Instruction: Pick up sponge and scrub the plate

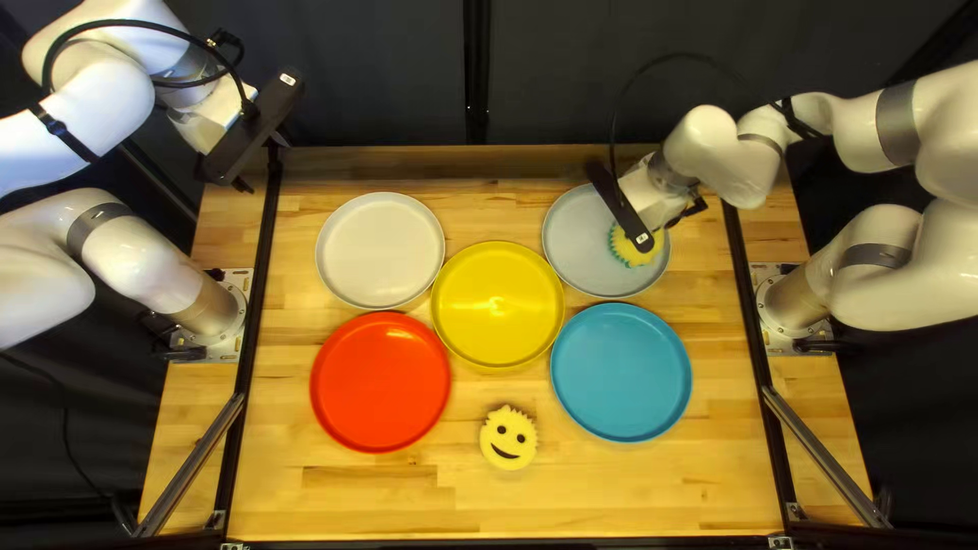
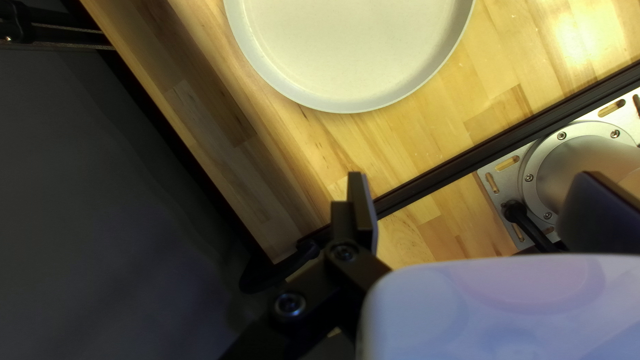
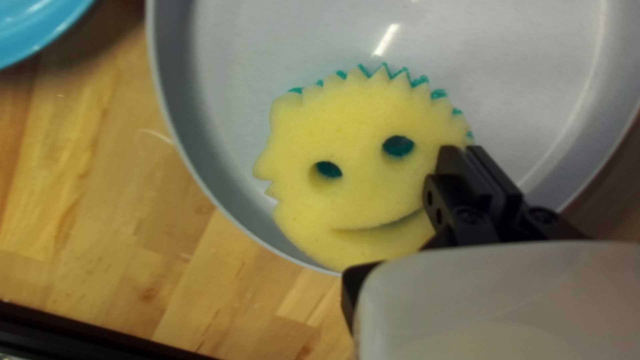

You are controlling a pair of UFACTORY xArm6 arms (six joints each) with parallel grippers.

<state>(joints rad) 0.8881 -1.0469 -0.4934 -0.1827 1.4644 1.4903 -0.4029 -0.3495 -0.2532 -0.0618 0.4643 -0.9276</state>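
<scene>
My right gripper (image 1: 632,217) is low over the grey plate (image 1: 576,239) at the top left view's upper right. A yellow smiley sponge (image 1: 639,248) with a teal underside rests in that plate. In the right wrist view the gripper (image 3: 472,157) has its fingers together at the edge of the sponge (image 3: 353,160), beside its mouth; no sponge shows between them. My left gripper (image 1: 261,161), raised at the upper left, is open and empty; its wrist view shows the gripper (image 2: 477,207) with fingers wide apart. A second smiley sponge (image 1: 508,438) lies on the table.
A white plate (image 1: 380,251) is ahead of my left gripper. A yellow plate (image 1: 497,306) sits mid-table, with a red plate (image 1: 380,382) and a blue plate (image 1: 620,372) nearer the front. Black rails (image 1: 257,306) run along the sides.
</scene>
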